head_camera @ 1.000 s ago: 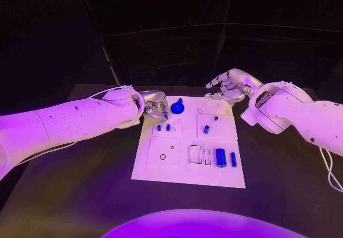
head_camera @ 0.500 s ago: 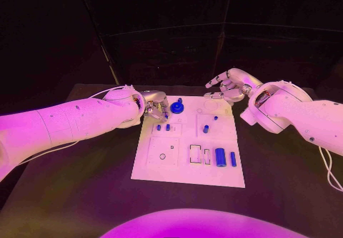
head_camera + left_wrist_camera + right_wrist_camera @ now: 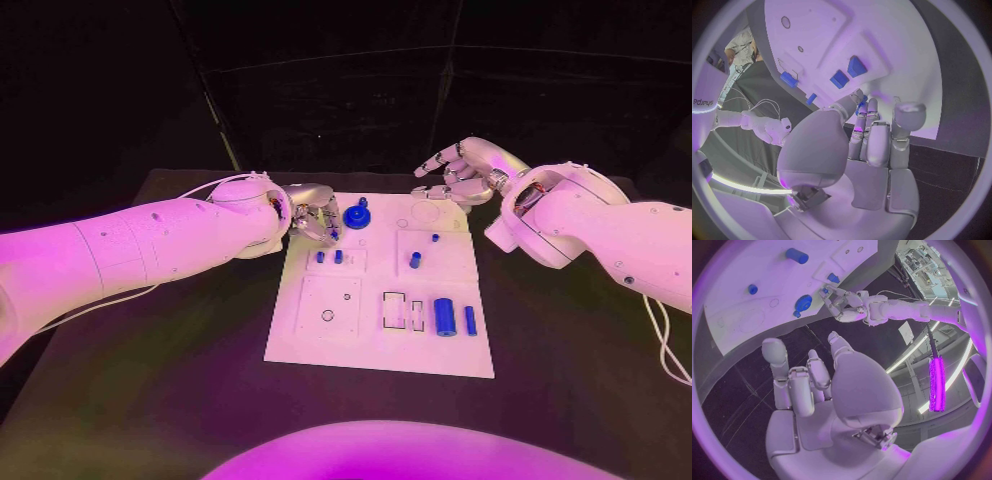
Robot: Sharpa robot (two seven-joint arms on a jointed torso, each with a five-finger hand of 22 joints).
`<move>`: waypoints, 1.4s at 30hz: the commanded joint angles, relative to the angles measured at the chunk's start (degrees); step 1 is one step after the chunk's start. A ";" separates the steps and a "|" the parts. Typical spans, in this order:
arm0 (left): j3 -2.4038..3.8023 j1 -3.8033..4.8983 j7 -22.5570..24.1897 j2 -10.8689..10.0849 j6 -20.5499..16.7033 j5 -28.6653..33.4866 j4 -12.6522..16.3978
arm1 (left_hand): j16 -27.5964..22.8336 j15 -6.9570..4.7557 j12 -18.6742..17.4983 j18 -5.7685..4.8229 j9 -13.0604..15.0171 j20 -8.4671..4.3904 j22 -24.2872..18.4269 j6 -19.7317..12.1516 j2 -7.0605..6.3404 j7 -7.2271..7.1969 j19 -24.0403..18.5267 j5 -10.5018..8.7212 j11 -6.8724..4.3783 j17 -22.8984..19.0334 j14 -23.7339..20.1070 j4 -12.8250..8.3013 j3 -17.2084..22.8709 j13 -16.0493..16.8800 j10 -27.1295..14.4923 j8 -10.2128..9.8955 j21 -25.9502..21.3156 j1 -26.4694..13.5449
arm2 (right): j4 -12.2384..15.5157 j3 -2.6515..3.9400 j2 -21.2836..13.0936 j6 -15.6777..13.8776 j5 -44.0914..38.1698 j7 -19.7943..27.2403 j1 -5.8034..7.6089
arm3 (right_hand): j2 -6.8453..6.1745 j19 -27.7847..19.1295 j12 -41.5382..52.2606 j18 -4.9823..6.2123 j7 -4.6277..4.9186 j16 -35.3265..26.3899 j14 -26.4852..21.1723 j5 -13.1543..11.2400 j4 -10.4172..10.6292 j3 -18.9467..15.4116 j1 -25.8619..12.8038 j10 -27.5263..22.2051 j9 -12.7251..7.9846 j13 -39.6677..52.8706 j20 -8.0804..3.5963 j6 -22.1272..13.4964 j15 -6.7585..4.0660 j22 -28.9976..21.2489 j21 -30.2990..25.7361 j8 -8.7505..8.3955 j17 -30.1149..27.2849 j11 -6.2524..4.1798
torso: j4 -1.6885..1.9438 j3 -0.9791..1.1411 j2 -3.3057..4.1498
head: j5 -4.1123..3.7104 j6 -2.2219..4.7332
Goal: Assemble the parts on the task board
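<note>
Head view: white task board (image 3: 378, 345) lying at frame centre on black table (image 3: 173, 400). Left hand (image 3: 313, 214) hovering at board's upper left edge, fingers curling together around small blue part (image 3: 333, 229). Right hand (image 3: 459, 174) hanging above board's upper right corner, fingers spreading apart, holding nothing. Blue knob-shaped part (image 3: 358, 216) standing just right of left hand. Blue cylinder (image 3: 446, 317) and slim blue bar (image 3: 470, 320) lying at board's lower right.
</note>
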 commanded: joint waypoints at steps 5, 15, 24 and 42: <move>0.00 0.04 -0.51 -0.20 0.19 0.26 0.04 | 0.02 0.11 -1.25 -0.69 -0.67 0.49 0.06 -4.95 -1.30 -0.26 -0.33 -0.35 0.36 -0.59 1.05 -0.05 0.41 0.11 -0.35 -2.71 0.09 -0.81 | -0.20 0.04 -0.05 0.09 0.04 0.50 0.09 | 0.23 -0.45 -0.60 0.59 -0.08 -0.45 4.04 0.30 0.12 -0.53 0.35 -0.87 -0.04 -0.77 0.02 -0.28 -0.35 -0.66 -0.49 0.50 6.83 0.03 | 0.00 -0.02 -0.01 | 0.02 0.03; 0.01 0.04 -0.16 -0.59 -1.75 1.70 0.15 | -0.62 0.56 -2.31 -0.37 -0.56 0.87 -1.58 -8.32 -2.95 -0.32 -1.10 -0.44 0.96 -2.18 0.67 0.44 -1.79 0.14 -2.65 -2.62 -1.51 -2.00 | -1.32 0.03 -0.10 0.57 0.16 0.34 0.09 | 0.58 -2.06 -8.89 1.16 -0.47 -1.92 3.40 0.28 0.54 -1.55 1.20 -8.04 -0.01 -10.71 -0.28 0.17 -0.67 -4.25 -2.61 1.60 4.40 -0.33 | 0.02 -0.05 -0.02 | -0.17 0.09; 0.03 0.03 0.30 -1.93 -2.98 3.55 0.27 | -0.70 0.62 -2.33 -0.26 -0.48 0.94 -2.09 -8.37 -2.82 0.01 -1.30 -0.42 1.02 -2.35 0.61 0.62 -2.29 0.19 -3.04 -2.45 -1.99 -2.02 | -2.07 0.02 -0.19 4.83 -3.58 -2.58 0.05 | 1.39 -5.77 -27.59 2.37 -1.42 -6.11 1.80 3.09 0.54 -0.92 4.50 -19.45 0.59 -29.91 -0.90 3.91 -1.49 -12.52 -7.95 4.61 -1.64 -1.29 | 0.01 0.03 -0.07 | -0.21 0.41; -0.01 0.22 23.01 -9.59 -7.58 55.72 3.84 | -8.94 1.45 -0.57 2.45 -0.16 1.83 -17.55 -1.56 -0.05 1.93 -8.78 -0.29 1.89 -17.93 -5.79 0.90 -1.21 0.33 -2.02 0.56 -17.10 -0.52 | -2.31 -0.16 -1.85 7.48 -28.81 -4.69 -1.90 | -2.66 -5.48 -54.48 2.53 -1.61 -10.34 1.66 -2.20 -0.79 8.36 8.68 -15.28 -0.25 -53.69 -1.16 9.86 -1.41 -15.21 -10.19 2.13 -6.59 -0.90 | 0.06 -0.03 0.01 | -4.38 2.11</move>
